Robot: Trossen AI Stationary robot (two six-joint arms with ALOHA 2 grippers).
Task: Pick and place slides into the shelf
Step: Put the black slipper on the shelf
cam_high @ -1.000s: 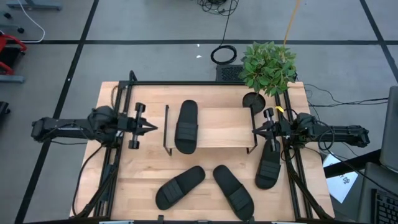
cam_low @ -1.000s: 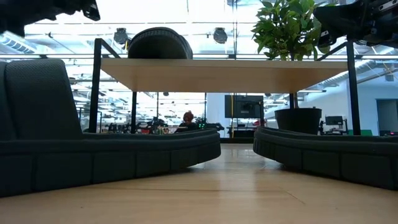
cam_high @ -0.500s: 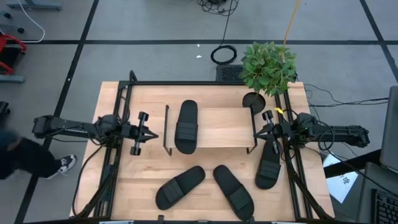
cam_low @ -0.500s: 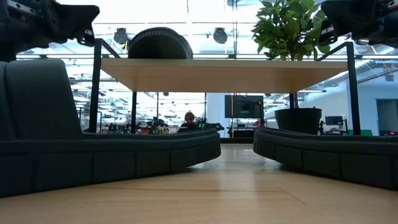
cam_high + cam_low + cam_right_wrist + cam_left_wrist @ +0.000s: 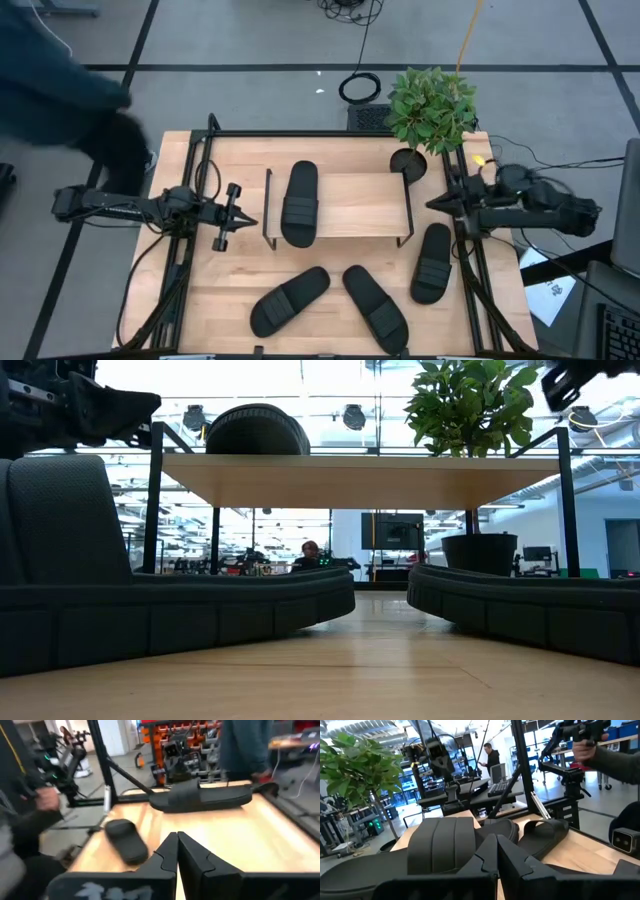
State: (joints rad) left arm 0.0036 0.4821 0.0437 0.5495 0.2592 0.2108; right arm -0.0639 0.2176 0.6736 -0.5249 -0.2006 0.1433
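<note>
One slide (image 5: 300,203) lies on the shelf (image 5: 360,205); three more (image 5: 289,300) (image 5: 375,302) (image 5: 431,263) rest on the surface in front of it. Neither arm carries anything, so this looks like the gap between placements. The left gripper (image 5: 246,222) hovers beside the shelf's end, the right gripper (image 5: 434,205) above the nearest slide; both jaws are pressed together, empty. Next, a gripper likely has to spread and descend onto a strap.
</note>
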